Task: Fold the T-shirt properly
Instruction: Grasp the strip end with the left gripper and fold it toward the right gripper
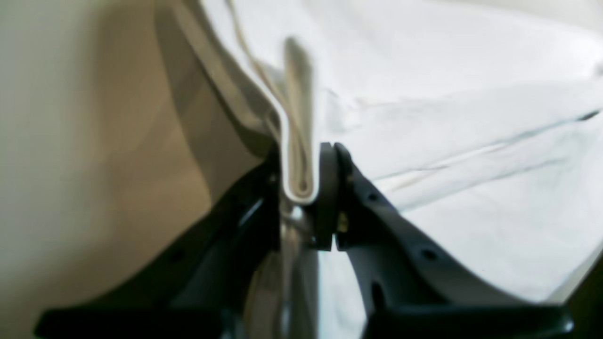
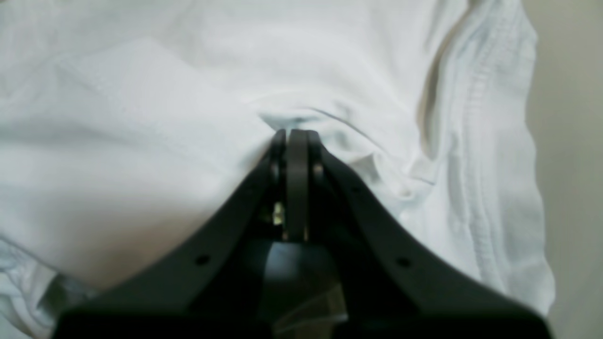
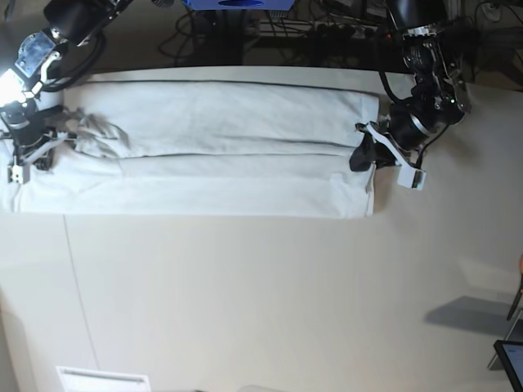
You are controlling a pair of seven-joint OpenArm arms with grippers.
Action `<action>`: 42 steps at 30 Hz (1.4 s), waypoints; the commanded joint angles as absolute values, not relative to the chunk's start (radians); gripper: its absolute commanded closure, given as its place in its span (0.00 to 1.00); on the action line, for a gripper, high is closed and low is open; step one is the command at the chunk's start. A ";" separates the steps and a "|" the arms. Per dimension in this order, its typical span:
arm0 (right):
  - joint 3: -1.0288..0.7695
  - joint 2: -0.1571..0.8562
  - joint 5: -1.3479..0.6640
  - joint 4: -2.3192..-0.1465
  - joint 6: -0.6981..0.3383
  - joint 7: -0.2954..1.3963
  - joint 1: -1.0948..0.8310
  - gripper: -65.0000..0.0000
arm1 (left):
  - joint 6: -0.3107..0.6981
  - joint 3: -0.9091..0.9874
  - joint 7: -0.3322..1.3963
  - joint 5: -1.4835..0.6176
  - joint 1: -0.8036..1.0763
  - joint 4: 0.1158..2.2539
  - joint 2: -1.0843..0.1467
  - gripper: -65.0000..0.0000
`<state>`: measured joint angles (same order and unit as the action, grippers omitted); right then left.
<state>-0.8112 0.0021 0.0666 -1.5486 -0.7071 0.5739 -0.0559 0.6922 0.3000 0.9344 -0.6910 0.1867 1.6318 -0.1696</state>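
- Left gripper (image 1: 301,188) pinches a folded edge of the T-shirt (image 3: 212,155).
- Right gripper (image 2: 292,141), jaws pressed together, bites into bunched cloth.
- The T-shirt lies folded lengthwise on the tabletop (image 3: 261,302).

black arms with matte black, screw-dotted gripper fingers (image 2: 377,212).

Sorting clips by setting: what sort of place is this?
Probably a robotics lab: two arms work a T-shirt on a plain table, with cables bundled along its far edge.
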 commanded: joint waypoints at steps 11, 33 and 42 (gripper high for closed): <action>-0.812 0.015 0.068 -1.564 -0.698 0.564 -0.048 1.00 | 0.575 0.166 0.920 -0.608 0.211 1.896 -0.130 1.00; -0.812 0.015 0.068 -1.563 -0.698 0.564 -0.048 1.00 | 0.437 -0.229 0.915 -0.611 0.134 1.897 0.067 1.00; -0.812 0.016 0.068 -1.563 -0.698 0.564 -0.048 1.00 | 0.437 -0.237 0.914 -0.610 0.125 1.782 0.119 1.00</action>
